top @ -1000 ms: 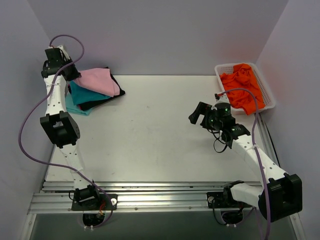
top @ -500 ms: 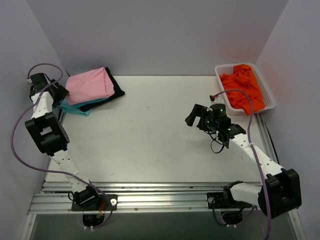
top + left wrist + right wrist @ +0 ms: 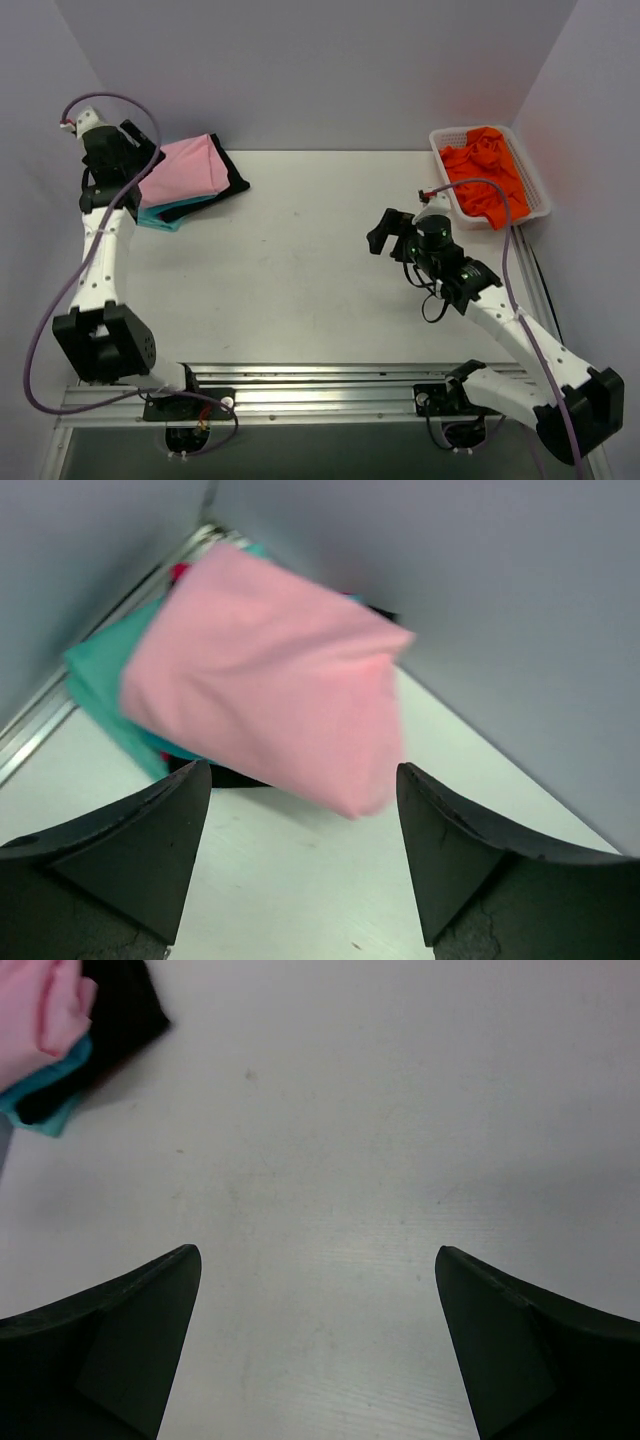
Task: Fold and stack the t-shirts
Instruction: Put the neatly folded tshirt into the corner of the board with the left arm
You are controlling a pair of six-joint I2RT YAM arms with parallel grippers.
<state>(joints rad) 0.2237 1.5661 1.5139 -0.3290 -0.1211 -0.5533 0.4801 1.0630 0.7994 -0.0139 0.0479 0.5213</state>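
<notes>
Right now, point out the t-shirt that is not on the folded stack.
The bright orange t-shirt, crumpled in the white basket at far right. The pink t-shirt, teal t-shirt and black t-shirt lie folded in one pile at far left.

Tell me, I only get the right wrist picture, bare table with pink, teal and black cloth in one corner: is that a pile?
Observer: Yes; from above, a folded pink t-shirt tops a teal t-shirt and a black t-shirt at the table far left.
Operator: Any shirts left?
Observer: An orange t-shirt lies crumpled in a white basket, far right.
Operator: And the other arm?
Observer: The left gripper is open, empty, facing that stack.
</notes>
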